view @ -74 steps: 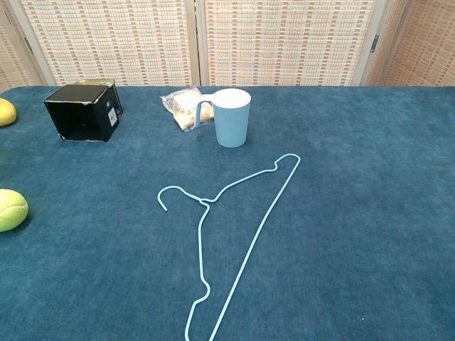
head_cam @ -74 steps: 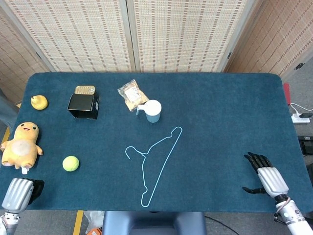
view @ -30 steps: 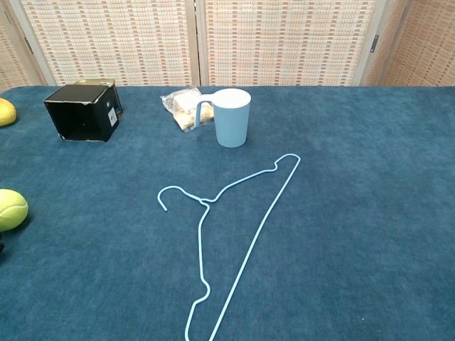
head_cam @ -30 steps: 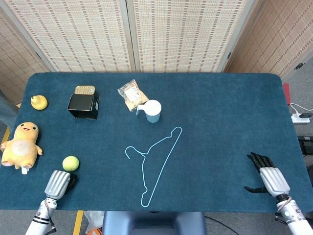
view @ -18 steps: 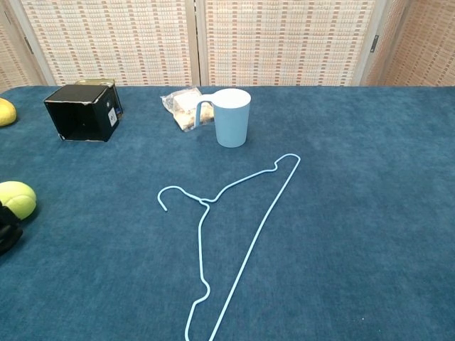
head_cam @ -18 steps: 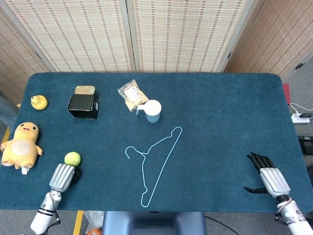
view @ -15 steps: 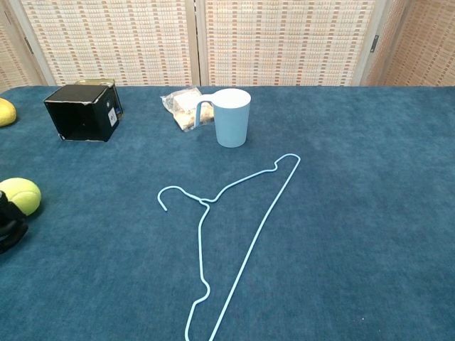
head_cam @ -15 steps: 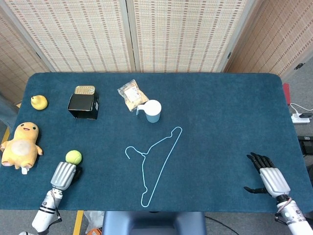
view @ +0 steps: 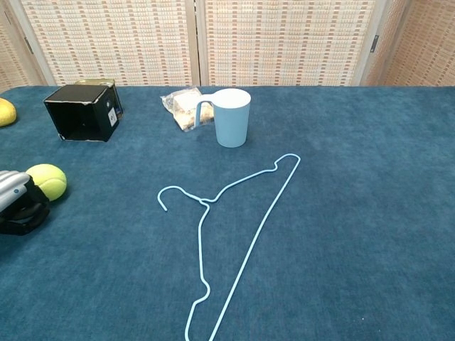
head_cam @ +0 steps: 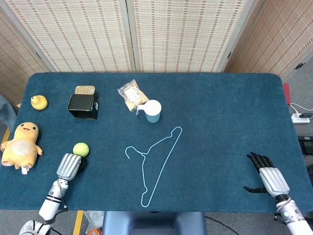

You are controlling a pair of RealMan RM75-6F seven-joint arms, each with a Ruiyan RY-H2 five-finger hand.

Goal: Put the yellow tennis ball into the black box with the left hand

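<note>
1. Sitting on the table [head_cam: 220,107], yellow tennis ball [head_cam: 81,149], touching the left hand [head_cam: 69,166] but not held.
2. Curling fingers [view: 21,206] behind it; hand closed, holding nothing.
3. Risking a nudge, sending it rolling off short of the black box [head_cam: 83,105].
4. Resting with fingers apart, right hand [head_cam: 266,177], holding nothing.

- Light is bright, even and soft across my table [head_cam: 220,112]; no glare.
- Shadows are faint and short, just under the cup [view: 232,117] and box [view: 82,111].
- Both views look sharp to me.
</note>
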